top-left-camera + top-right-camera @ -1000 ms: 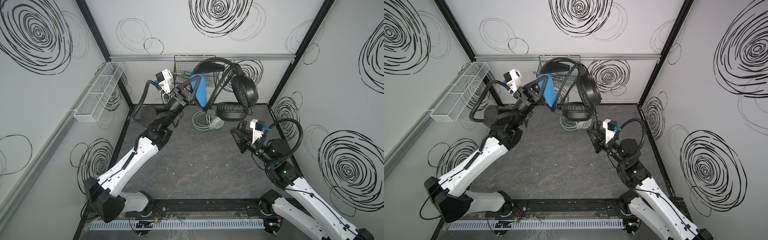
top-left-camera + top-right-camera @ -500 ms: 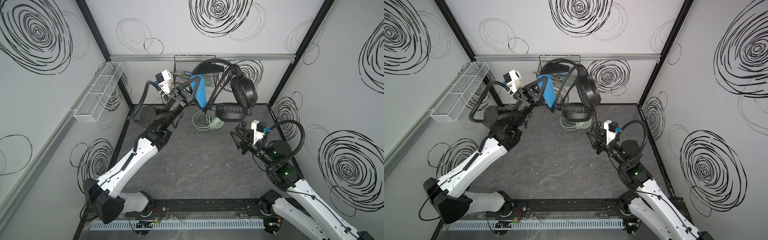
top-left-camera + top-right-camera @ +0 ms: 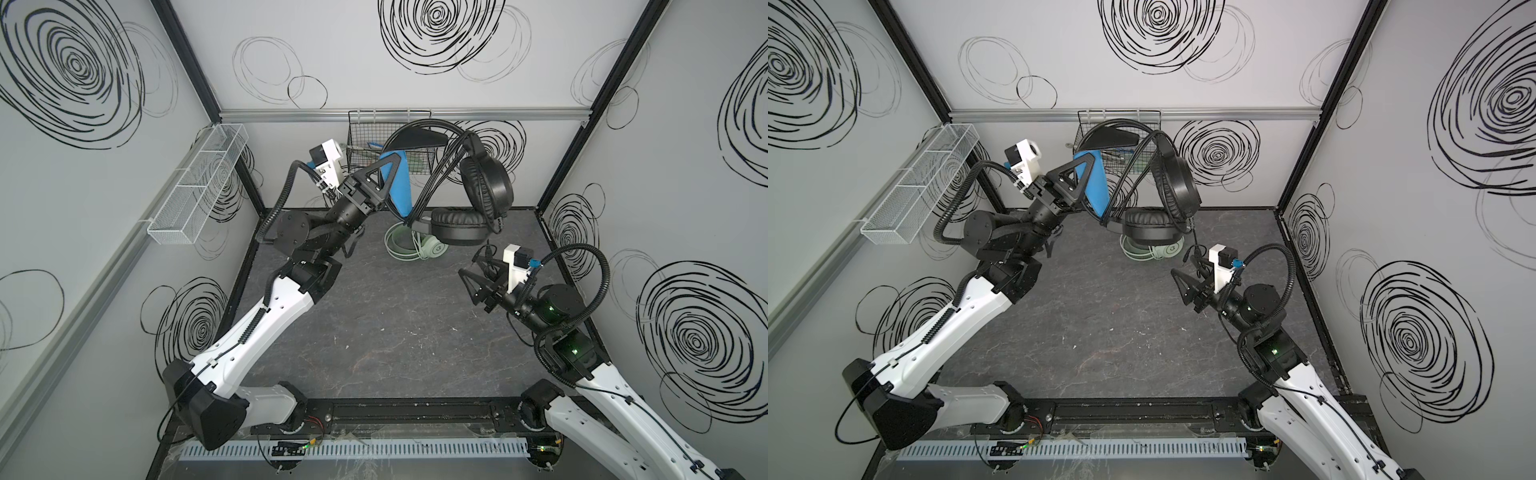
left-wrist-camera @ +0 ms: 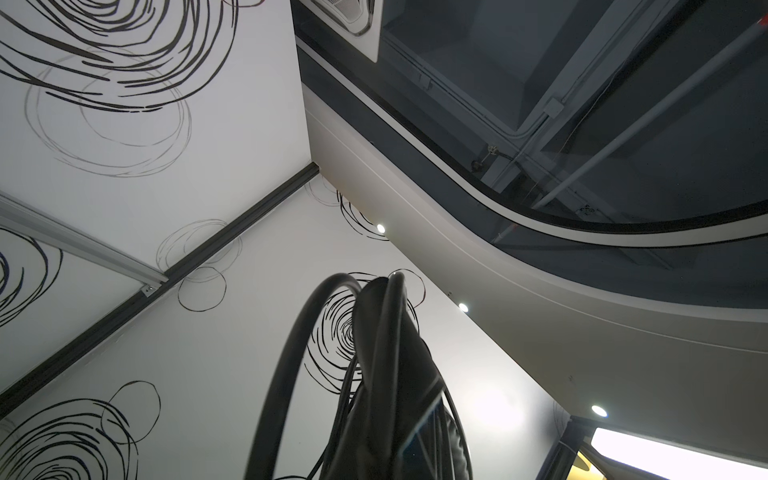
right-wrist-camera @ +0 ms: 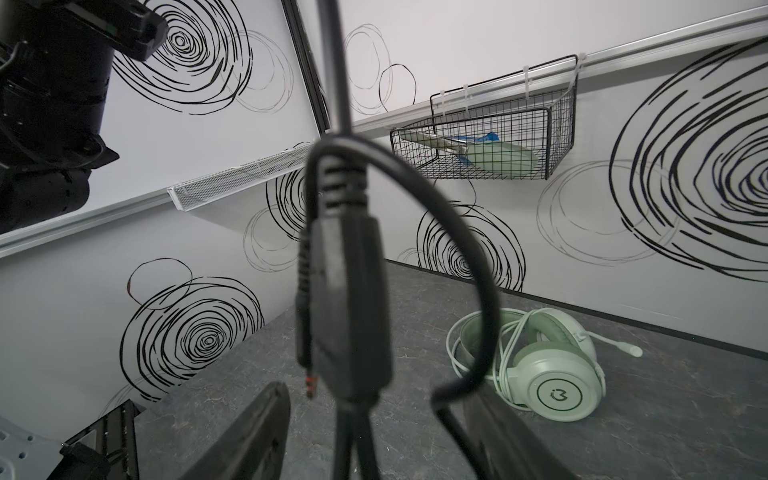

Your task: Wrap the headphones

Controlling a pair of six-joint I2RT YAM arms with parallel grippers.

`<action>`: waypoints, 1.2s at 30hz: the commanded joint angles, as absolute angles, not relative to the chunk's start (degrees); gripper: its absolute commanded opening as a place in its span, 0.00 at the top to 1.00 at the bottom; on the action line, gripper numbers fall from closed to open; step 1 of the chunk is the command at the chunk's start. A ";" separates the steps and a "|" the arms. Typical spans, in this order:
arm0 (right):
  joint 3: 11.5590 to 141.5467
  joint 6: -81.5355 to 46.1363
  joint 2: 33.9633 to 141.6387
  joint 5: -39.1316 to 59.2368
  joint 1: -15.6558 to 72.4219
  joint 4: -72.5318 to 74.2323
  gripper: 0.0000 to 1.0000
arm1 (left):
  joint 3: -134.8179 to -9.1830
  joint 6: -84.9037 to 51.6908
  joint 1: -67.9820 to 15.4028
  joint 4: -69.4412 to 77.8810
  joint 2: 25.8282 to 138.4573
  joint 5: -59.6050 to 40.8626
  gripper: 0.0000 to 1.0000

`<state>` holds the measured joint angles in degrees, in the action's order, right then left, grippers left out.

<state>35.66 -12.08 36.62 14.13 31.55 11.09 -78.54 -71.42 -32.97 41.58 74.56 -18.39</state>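
Plug point(image 5: 345, 299) seen only wrist-side between my right gripper's point(image 5: 374, 399) parted jaws, top views show left gripper point(image 3: 388, 174) clamping black headphones point(image 3: 486, 187)

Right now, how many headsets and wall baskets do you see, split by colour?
Black headset: 1
Mint-green headset: 1
Black wire basket: 1
White mesh basket: 1
Total: 4

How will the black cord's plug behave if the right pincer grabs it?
Probably floppy: the black cord curls in a loose loop at the plug. The plug looks rigid, likely the surest grip. Hanging free from the black headphones in the left pincer, it may swing when nudged.
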 commanded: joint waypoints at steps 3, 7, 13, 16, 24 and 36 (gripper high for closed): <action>36.04 -11.08 35.01 16.08 31.80 15.63 0.28 | -81.74 -70.13 -34.01 45.97 72.63 -18.39 1.00; 38.23 -10.03 36.38 14.14 31.85 12.53 0.42 | -81.15 -70.30 -33.10 46.49 71.90 -18.06 1.00; 37.35 -8.28 34.97 11.81 31.82 9.26 0.34 | -85.25 -69.12 -32.17 44.88 72.84 -20.31 1.00; 37.09 -7.91 34.32 11.03 31.84 8.59 0.27 | -86.28 -69.21 -32.04 44.74 73.37 -21.39 1.00; 38.69 -7.85 34.55 16.35 31.83 13.40 0.19 | -85.45 -68.86 -33.22 43.30 74.13 -22.32 1.00; 43.03 -8.76 37.98 18.42 31.84 15.72 0.18 | -85.96 -67.29 -33.78 41.01 73.99 -22.98 1.00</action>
